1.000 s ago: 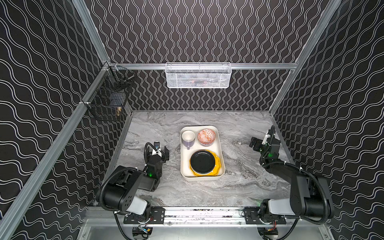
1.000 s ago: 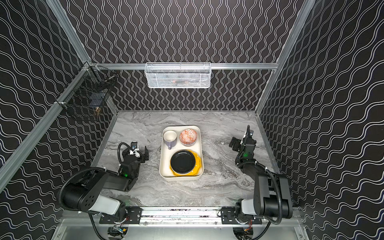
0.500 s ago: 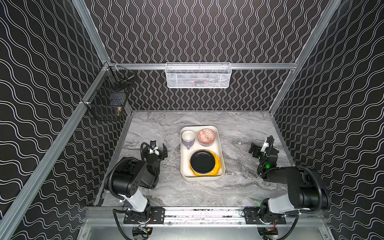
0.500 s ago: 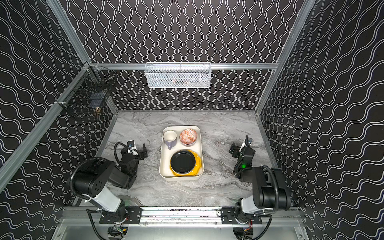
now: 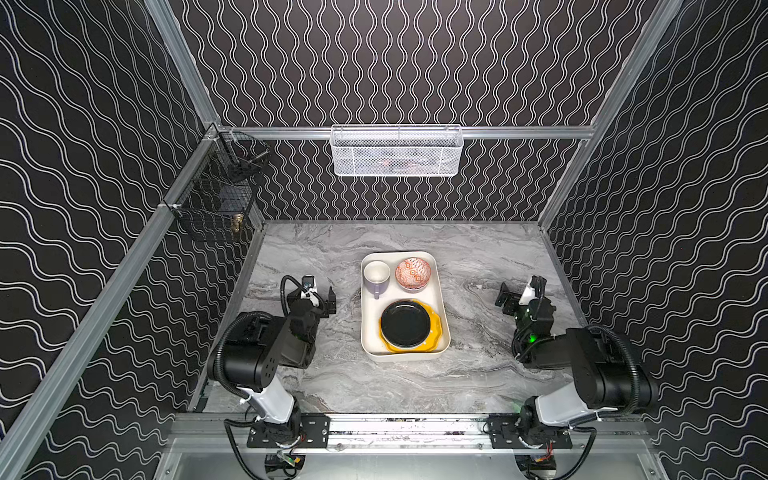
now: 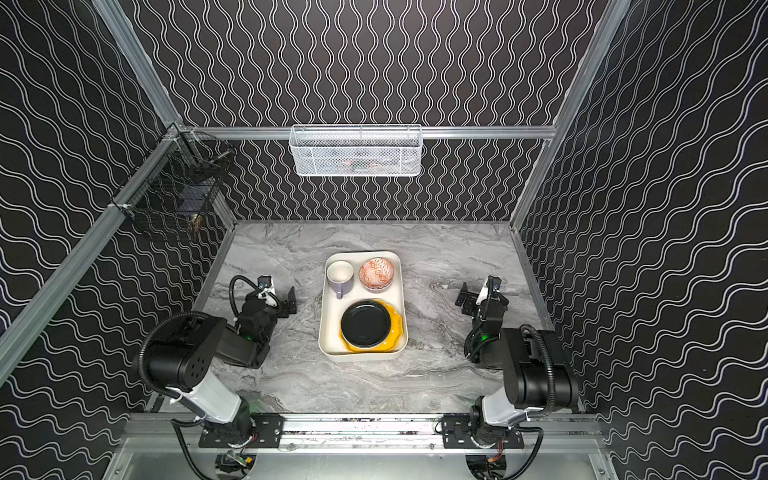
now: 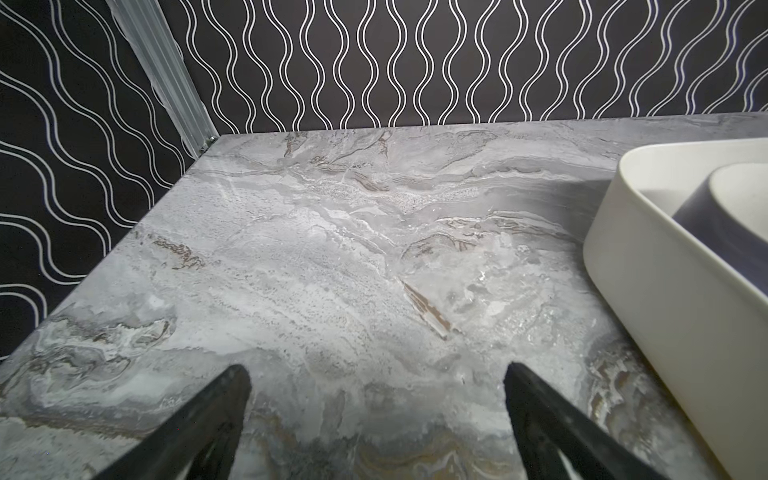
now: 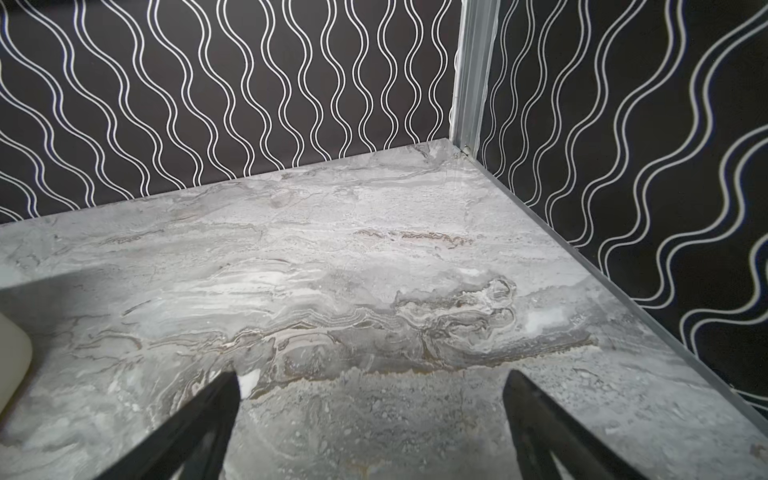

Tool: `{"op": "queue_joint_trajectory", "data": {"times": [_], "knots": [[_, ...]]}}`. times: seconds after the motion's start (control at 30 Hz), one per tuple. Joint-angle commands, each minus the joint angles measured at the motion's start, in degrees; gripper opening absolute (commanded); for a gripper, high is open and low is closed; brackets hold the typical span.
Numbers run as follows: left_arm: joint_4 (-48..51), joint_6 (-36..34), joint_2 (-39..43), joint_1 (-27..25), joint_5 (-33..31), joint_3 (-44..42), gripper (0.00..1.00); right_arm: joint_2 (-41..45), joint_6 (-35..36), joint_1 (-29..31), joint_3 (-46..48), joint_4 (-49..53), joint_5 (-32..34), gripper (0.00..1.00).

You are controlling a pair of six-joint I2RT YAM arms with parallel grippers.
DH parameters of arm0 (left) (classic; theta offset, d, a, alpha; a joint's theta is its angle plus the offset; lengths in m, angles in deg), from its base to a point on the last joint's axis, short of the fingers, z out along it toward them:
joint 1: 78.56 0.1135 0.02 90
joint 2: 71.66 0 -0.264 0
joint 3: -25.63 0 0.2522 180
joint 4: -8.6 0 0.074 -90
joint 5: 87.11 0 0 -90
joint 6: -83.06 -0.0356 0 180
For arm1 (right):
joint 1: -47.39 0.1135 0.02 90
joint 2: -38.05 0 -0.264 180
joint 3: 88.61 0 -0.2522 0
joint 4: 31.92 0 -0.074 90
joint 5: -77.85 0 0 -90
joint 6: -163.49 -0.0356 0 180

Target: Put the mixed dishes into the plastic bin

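Plastic bin [image 5: 436, 297], table centre: dishes [image 5: 405, 324] appear all in.
Left tool [image 7: 376, 372], right tool [image 8: 372, 376] spread, empty; you park them clear of its walls.

Each arm is built from black cylindrical joint housings. The left arm [image 5: 249, 361] has a cluster of small round holes on its shoulder housing. The right arm [image 5: 598, 374] carries a black corrugated conduit [image 5: 625, 353] along its outer side. The lower link [image 5: 272, 401] of each arm is white and sits on a black base plate [image 5: 286, 430] fixed with screws. A green indicator light [image 5: 531, 338] glows on the right forearm. A thin black cable [image 5: 284, 291] loops beside the white wrist bracket [image 5: 308, 286]. The left gripper [image 7: 376, 370] and the right gripper [image 8: 372, 374] have matte black fingers that taper to narrow tips.
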Motion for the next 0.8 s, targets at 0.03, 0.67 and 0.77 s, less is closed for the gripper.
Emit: {"op": "queue_joint_trajectory", "data": {"times": [0.03,0.67,0.77], "knots": [[-2.23,0.61,0.44,0.08,0.8,-0.32,0.99,-0.1,0.81,0.15,0.09,-3.91,1.27,1.0],[-2.08,0.43,0.34,-0.18,0.35,-0.24,0.99,-0.17,0.83,0.15,0.09,-3.9,1.22,1.0],[-2.08,0.43,0.33,-0.19,0.31,-0.21,0.99,-0.17,0.83,0.15,0.09,-3.89,1.27,1.0]]}}
